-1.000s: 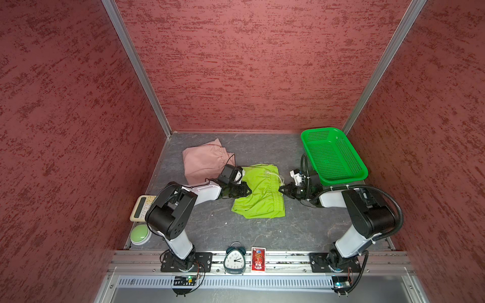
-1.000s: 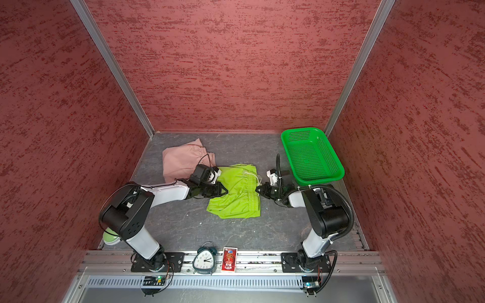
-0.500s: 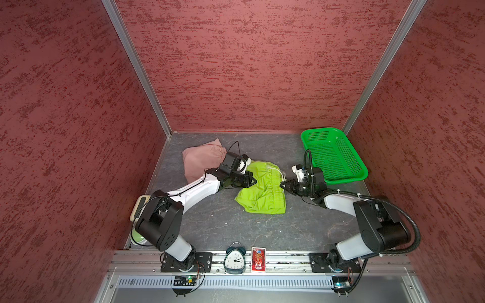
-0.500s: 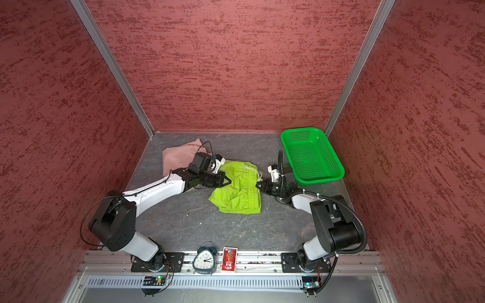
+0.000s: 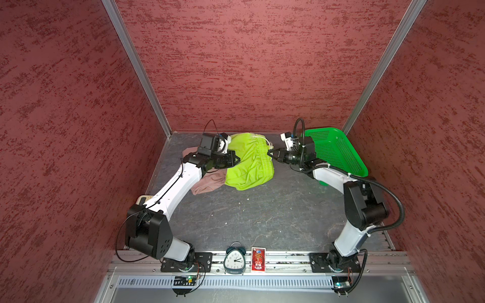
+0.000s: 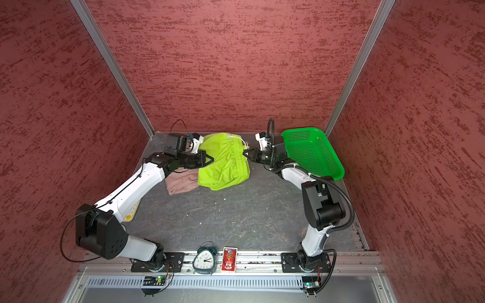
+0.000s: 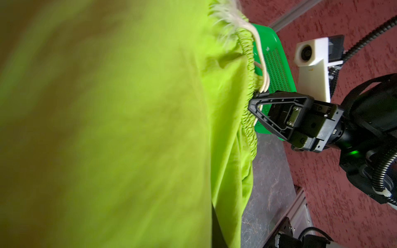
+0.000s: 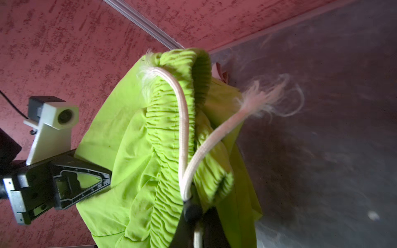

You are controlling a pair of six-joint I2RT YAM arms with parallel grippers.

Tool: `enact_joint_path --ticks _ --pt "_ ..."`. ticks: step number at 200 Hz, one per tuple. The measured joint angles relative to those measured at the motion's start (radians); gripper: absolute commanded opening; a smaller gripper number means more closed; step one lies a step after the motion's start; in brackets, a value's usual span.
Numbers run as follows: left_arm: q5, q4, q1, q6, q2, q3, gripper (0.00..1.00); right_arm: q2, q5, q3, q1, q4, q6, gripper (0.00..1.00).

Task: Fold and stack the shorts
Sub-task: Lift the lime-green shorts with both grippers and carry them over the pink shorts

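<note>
Since a second ago the left arm (image 5: 179,183) and right arm (image 5: 331,176) have carried the green shorts (image 5: 249,162) from the middle of the tabletop (image 5: 262,215) toward its back edge. The shorts now hang stretched between the two arms, and their lower part drapes over the pink shorts (image 5: 208,183) lying at the back left. The left jaws are closed on the plain side edge of the green pair. The right jaws are closed on its gathered waistband (image 8: 165,139), near the green basket (image 5: 338,154). The fabric looks thin, light and limp, so it probably sags and slides unless kept taut at two points. The thick elastic waistband seems the surest place to pinch. A frayed white drawstring (image 8: 184,128) dangles loose and could snag.
</note>
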State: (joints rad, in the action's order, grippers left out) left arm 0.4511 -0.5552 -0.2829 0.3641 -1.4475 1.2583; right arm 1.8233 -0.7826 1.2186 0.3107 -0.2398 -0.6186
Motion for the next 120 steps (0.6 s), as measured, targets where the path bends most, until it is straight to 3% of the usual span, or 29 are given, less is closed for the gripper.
enact_joint_path --ticks 84,120 --pt "0.042 0.036 0.208 -0.117 0.067 -0.053 0.00 0.422 0.001 0.555 0.154 0.040 -0.013 0.00" --pt "0.119 0.034 0.248 -0.158 -0.048 0.094 0.00 0.492 0.011 0.720 0.155 0.111 -0.011 0.00"
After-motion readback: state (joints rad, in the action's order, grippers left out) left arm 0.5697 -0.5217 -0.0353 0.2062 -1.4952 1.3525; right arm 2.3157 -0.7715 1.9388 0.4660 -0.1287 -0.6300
